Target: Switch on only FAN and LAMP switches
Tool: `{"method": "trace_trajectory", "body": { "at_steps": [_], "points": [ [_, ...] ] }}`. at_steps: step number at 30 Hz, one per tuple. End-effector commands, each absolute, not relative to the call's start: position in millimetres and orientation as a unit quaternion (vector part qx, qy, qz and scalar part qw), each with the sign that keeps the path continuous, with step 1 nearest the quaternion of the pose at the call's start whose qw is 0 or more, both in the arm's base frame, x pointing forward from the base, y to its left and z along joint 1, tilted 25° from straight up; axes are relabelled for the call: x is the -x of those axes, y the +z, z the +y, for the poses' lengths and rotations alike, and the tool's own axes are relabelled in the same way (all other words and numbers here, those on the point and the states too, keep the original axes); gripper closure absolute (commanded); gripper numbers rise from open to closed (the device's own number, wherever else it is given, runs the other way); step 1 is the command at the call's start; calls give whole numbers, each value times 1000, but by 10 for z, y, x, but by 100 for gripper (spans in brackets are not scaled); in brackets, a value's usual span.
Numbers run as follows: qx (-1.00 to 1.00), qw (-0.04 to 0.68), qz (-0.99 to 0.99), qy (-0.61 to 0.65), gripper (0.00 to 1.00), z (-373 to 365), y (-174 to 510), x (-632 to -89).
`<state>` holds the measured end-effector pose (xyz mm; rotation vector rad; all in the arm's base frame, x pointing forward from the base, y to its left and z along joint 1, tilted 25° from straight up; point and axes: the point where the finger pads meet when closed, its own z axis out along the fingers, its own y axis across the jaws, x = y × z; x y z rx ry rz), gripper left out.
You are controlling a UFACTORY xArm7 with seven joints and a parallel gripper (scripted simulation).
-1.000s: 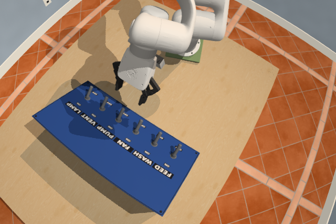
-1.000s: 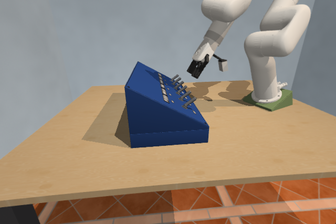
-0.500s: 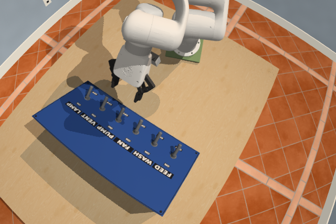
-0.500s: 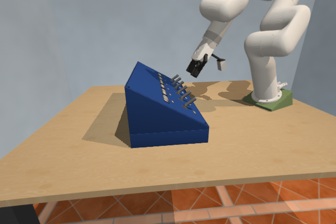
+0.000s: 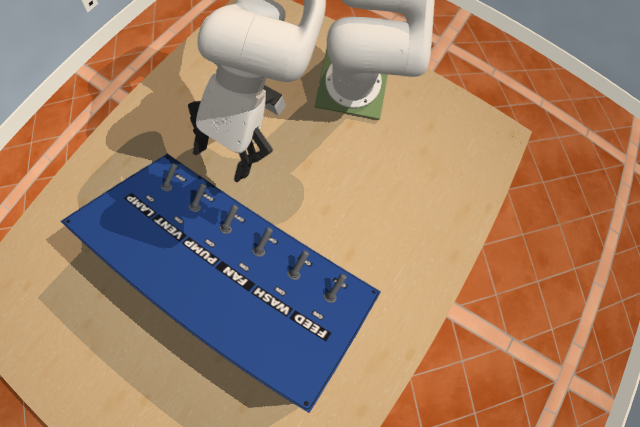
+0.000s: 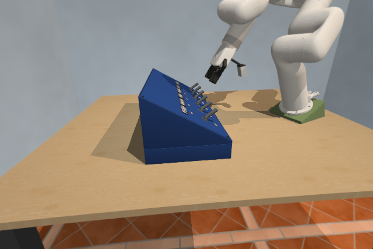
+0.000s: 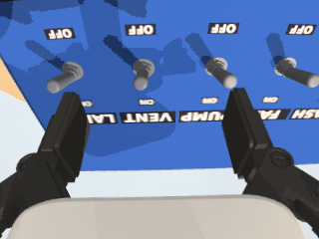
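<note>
Your claw (image 5: 223, 158) hangs wide open with nothing in it, just above the console's (image 6: 168, 128) low edge, likely so one finger can push a lever. The LAMP switch (image 7: 65, 80) sits ahead by its left finger, the FAN switch (image 7: 298, 74) past its right. Both gray levers point to OFF on the blue slanted box.

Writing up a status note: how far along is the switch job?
Nothing looks done: all six levers lean toward the OFF marks, the LAMP switch and FAN switch included. In hand: the open, empty gripper hovers off the console, by the LAMP end, touching nothing. Left: flipping both switches.
</note>
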<state>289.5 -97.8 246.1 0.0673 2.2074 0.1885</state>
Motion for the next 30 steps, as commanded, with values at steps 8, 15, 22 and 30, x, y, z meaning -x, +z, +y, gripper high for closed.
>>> {"method": "trace_trajectory", "body": {
  "at_steps": [8,15,22,30],
  "points": [
    [-27,447,891,76,0,-1096,2455,-2903],
    [-27,447,891,76,0,-1096,2455,-2903],
    [-27,447,891,76,0,-1096,2455,-2903],
    [-27,447,891,76,0,-1096,2455,-2903]
  ]
}}
